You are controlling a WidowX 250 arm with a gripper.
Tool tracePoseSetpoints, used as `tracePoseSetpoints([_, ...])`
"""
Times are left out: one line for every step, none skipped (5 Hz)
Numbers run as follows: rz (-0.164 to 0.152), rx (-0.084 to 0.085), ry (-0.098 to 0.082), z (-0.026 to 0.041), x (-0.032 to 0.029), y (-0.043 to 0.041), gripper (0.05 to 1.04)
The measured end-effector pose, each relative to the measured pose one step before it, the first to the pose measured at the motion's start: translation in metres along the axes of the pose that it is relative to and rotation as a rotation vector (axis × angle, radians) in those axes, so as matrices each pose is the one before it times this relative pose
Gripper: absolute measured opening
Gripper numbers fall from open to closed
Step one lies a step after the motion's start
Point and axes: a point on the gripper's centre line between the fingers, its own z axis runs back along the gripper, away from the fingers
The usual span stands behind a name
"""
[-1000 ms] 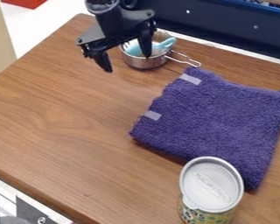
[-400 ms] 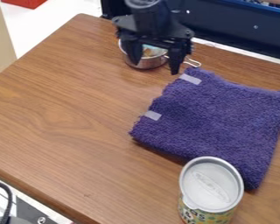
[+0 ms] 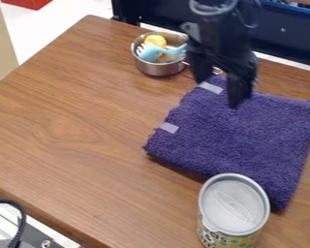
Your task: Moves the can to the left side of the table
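The fingers (image 3: 240, 89) are spread apart, pointing down with a gap between them. From where I'm standing, the black gripper (image 3: 217, 93) is up over the far corner of the towel (image 3: 235, 131), with the arm (image 3: 219, 29) coming in from the top edge. That towel is purple and lies flat, two pale strips (image 3: 169, 128) on the side facing left.

Just past its far corner there's a steel pot (image 3: 159, 70), its wire handle partly behind the gripper. A light blue fork (image 3: 151, 53) leans in the pot beside something yellow (image 3: 156, 40).

The can (image 3: 234, 206) stands upright on the desk (image 3: 73, 131), down at the near right, well apart from the fingers. It has a pale lid and a patterned label, and sits right by the towel's near edge; I can't tell whether they touch.

Farther out, a dark blue panel (image 3: 284, 41) runs behind the desk, something red (image 3: 27, 3) sits past the far left, and a black cable (image 3: 20, 220) curves at the near left.
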Motion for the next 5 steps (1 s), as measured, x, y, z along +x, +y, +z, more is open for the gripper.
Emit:
tracePoseSetpoints([-0.2426, -0.0696, 0.0017, -0.00541, 0.00103, -0.03520, 1.000])
tracePoseSetpoints([-0.2442, -0.0291, 0.0037, -0.01253, -0.00013, -0.02775, 1.000])
tracePoseSetpoints([-0.0800, -0.0366, 0.0249, -0.01194, 0.00621, -0.01900, 1.000])
tracePoseSetpoints([-0.0145, -0.0051, 0.0185, -0.01147, -0.00493, -0.01372, 1.000])
tracePoseSetpoints([-0.0051, -0.0260, 0.0048, -0.00832, -0.00543, -0.01059, 1.000])
